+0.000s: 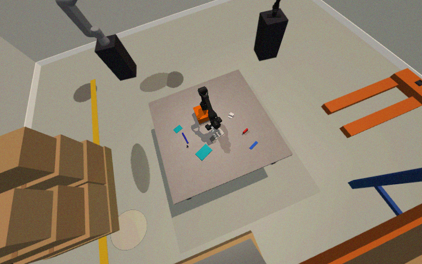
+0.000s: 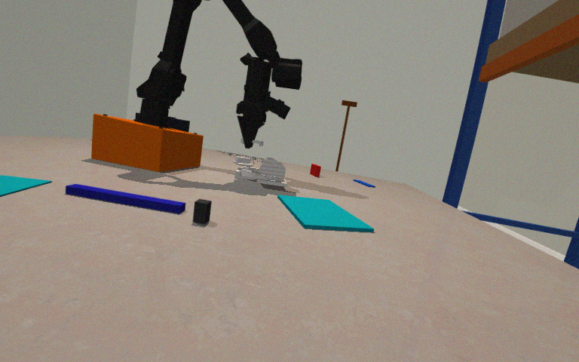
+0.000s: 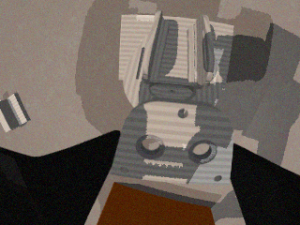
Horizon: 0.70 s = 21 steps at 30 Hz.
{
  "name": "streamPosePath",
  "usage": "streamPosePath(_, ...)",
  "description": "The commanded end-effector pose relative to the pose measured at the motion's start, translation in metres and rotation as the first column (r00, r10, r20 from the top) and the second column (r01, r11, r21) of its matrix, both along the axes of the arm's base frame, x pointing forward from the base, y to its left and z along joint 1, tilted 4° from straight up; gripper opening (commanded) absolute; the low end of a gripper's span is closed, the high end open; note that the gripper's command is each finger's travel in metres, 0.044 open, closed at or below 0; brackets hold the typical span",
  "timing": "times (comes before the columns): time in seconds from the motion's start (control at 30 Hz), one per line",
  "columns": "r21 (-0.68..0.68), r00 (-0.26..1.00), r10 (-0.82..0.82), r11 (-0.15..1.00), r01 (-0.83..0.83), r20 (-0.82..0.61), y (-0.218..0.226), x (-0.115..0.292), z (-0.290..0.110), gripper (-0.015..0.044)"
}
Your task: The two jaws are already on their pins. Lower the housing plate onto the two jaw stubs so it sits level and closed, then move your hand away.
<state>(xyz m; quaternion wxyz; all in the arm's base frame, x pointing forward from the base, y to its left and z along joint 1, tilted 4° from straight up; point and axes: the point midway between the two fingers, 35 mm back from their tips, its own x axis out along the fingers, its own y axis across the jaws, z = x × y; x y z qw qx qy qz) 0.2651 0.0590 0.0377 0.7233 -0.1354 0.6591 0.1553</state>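
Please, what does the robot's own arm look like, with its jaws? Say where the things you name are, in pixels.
The arm (image 1: 207,104) (image 2: 258,35) is black, with angular, chunky joints. The black jaws (image 2: 248,144) (image 3: 175,157) narrow towards their tips. A dark rounded block (image 2: 287,73) sticks out near the wrist. I see no markings.

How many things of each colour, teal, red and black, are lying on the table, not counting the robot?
Teal plates: 2
Red block: 1
Black block: 1
Total: 4

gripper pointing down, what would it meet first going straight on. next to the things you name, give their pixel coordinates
Probably the white assembly (image 1: 218,133) (image 2: 263,174) (image 3: 178,52) below, led by the held plate (image 3: 173,122); exact line unclear, as depth is hard to judge.
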Motion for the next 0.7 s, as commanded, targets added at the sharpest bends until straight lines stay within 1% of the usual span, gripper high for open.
streamPosePath(0.0,0.002,1.0,-0.004,1.0,0.004,-0.007,0.001,-0.001,-0.008,0.0351)
streamPosePath(0.67,0.002,1.0,-0.002,1.0,0.002,-0.007,0.002,0.001,-0.04,0.0351)
